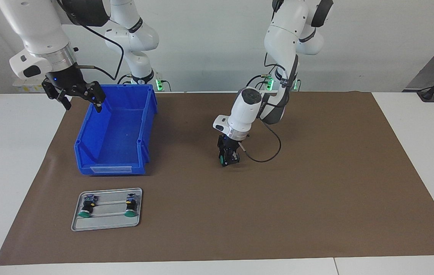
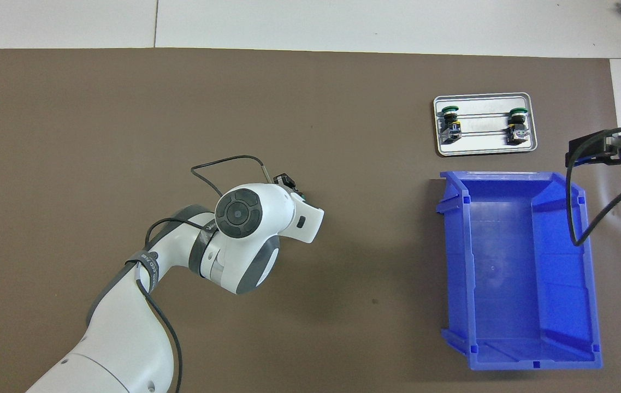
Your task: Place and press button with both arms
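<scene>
Your left tool (image 1: 227, 157) is down low over the brown mat (image 1: 316, 183), well apart from the blue bin (image 1: 115, 133) toward the left arm's end of the surface, fingers closed on a button (image 1: 222, 159) whose green cap shows at the tips. Judge it light, rigid and slick: round flat cap, black cylindrical body, so take it across the body, not the cap. Two more buttons (image 1: 86, 206) (image 1: 130, 204) lie on the ribbed grey metal tray (image 1: 106, 225) just beside the bin, farther from the robots; your right tool (image 1: 75, 95) hangs spread and empty over the bin's rim.
</scene>
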Motion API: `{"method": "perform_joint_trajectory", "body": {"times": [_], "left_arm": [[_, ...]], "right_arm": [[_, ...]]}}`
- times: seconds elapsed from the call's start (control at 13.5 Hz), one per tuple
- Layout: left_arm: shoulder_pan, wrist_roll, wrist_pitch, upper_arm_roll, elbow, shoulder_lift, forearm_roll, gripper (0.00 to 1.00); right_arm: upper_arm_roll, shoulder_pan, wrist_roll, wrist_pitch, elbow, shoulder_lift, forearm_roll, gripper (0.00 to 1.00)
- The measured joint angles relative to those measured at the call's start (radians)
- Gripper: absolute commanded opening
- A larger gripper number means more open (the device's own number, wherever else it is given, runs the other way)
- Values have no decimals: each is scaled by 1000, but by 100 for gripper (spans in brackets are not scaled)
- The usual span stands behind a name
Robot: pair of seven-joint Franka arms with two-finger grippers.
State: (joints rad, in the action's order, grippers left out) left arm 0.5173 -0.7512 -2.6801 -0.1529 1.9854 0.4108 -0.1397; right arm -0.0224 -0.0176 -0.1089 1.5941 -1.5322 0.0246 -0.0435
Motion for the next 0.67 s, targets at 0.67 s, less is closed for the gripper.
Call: {"method": "perform_joint_trajectory", "body": {"times": [0.67], "left_arm": [[-2,-3,-5,16,-18,1,0,0]], "right_arm": [[2,-3,0,0,-1,-1,0,100]]}}
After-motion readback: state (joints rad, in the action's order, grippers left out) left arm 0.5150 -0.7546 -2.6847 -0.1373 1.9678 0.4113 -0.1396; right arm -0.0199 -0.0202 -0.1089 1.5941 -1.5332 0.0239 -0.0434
